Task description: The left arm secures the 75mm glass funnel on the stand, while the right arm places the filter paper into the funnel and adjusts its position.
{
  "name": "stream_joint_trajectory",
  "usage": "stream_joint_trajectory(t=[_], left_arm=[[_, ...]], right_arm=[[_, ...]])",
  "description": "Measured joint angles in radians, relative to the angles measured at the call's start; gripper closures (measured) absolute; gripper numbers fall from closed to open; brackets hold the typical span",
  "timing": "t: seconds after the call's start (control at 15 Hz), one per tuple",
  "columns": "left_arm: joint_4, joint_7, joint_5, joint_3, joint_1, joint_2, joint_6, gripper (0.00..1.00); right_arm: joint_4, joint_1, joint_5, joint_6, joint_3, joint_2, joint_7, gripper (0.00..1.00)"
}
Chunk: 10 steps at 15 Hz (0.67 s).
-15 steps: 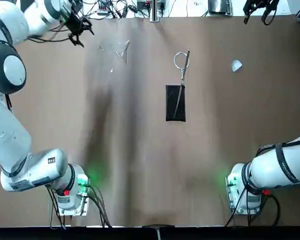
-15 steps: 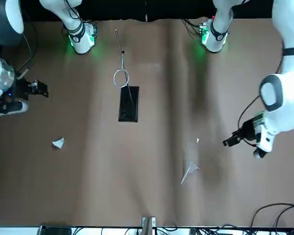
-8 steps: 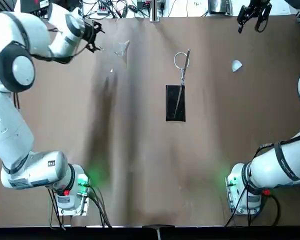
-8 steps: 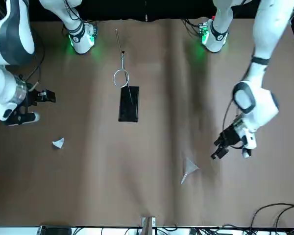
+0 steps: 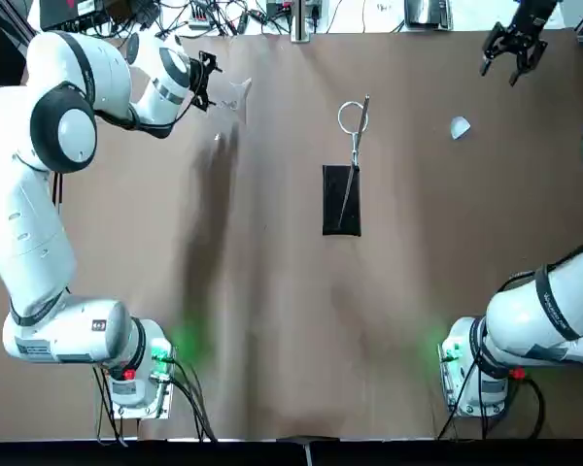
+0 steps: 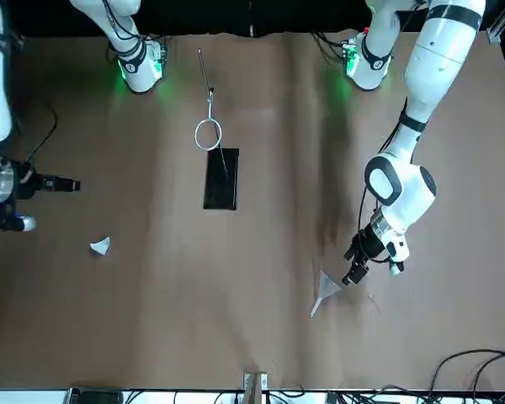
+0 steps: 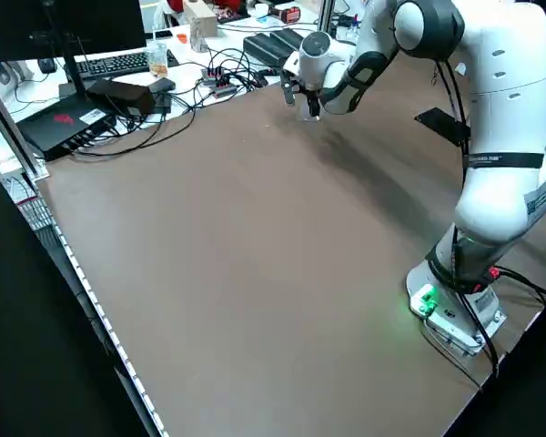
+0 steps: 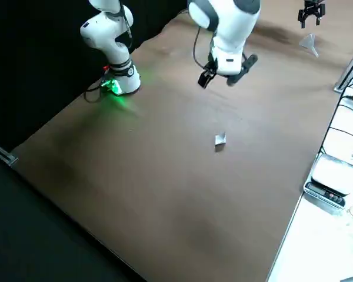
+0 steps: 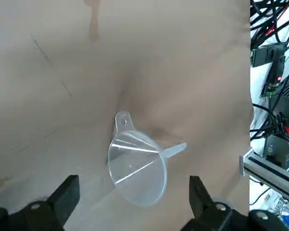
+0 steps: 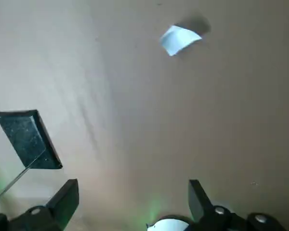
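Note:
The clear glass funnel (image 5: 238, 97) lies on its side on the brown table near the far left edge, its stem pointing away from the stand. My left gripper (image 5: 207, 80) hangs open just left of the funnel (image 6: 324, 290), not touching it. In the left wrist view the funnel (image 9: 137, 166) lies between and ahead of the spread fingers (image 9: 65, 195). The stand's black base (image 5: 340, 199) sits mid-table, its wire ring (image 5: 351, 116) bare. The white filter paper (image 5: 460, 127) lies to the stand's right. My right gripper (image 5: 513, 49) is open, high at the far right corner, above the filter paper (image 10: 179, 39).
Cables, boxes and small devices (image 5: 301, 15) line the far edge beyond the table. A keyboard and electronics (image 7: 118, 77) sit off the table's left side. A white scale (image 8: 329, 176) rests past the far edge.
My left gripper has swung right along the far edge and now sits beside the funnel. The right gripper has drifted slightly right and nearer. Funnel, stand and paper have not moved.

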Motion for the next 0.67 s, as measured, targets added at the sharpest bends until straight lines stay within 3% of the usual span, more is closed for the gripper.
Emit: stream_joint_trajectory(t=[0.27, 0.67], left_arm=[[0.061, -0.019, 0.0, -0.002, -0.022, 0.047, -0.002, 0.0], [0.141, -0.043, 0.0, -0.002, -0.059, 0.127, -0.001, 0.03]], right_arm=[[-0.001, -0.043, 0.0, 0.06, -0.001, 0.072, 0.041, 0.0], [-0.001, -0.048, 0.0, 0.154, 0.005, 0.147, 0.282, 0.03]])
